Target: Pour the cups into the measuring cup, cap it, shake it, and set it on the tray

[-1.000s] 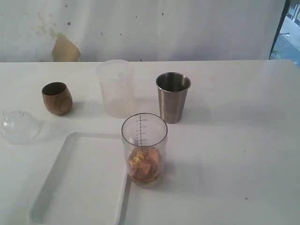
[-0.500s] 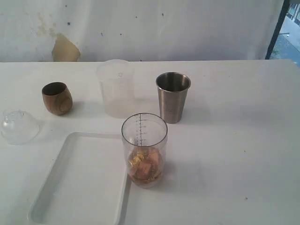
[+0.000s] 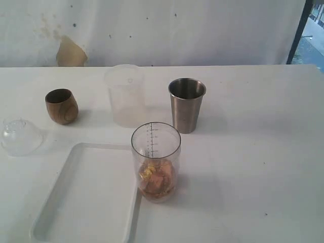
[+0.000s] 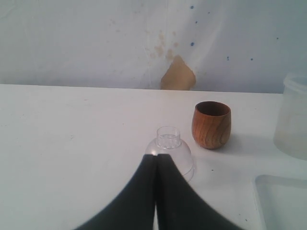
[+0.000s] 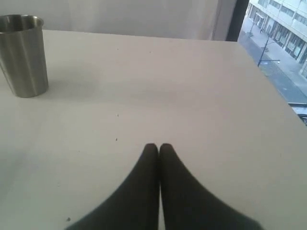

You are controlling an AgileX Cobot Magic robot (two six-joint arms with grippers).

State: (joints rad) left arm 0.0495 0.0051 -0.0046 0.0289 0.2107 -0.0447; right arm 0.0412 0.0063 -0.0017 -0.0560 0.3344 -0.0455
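Although the left claw (image 4: 156, 157) and right claw (image 5: 158, 146) are closed and empty, the wooden cup (image 3: 61, 106) stands at left. The measuring cup (image 3: 156, 162) stands on the tabletop (image 3: 253, 147), just beside the tray (image 3: 91, 197). It seems light, stiff and slippery, so holding around its middle looks safest.

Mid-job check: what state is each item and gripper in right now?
measuring cup: upright, uncapped, brown and yellow pieces in the bottom, beside the tray
wooden cup: upright, contents not visible
steel tumbler: upright, contents not visible
frosted cup: standing
domed lid: off the measuring cup, dome up
tray: flat, measuring cup not on it
left gripper: shut, holding nothing
right gripper: shut, holding nothing
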